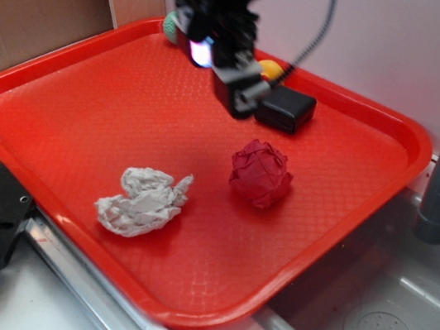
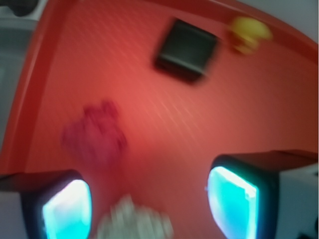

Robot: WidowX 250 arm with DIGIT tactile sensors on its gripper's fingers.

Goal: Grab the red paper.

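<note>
In the exterior view the gripper (image 1: 237,84) hangs above the red tray (image 1: 86,110), beside the black box (image 1: 287,109); the red paper (image 1: 261,174) lies below it, apart. In the blurred wrist view the jaws stand spread and empty, the red paper (image 2: 94,134) just ahead of the left-hand fingertip (image 2: 62,209), the white paper wad (image 2: 134,224) between them.

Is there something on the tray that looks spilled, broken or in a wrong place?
Nothing stands out. The red paper, the white paper wad and the black box lie apart on the red tray, none spilled or visibly broken. The gripper hangs open above them, touching nothing.
</note>
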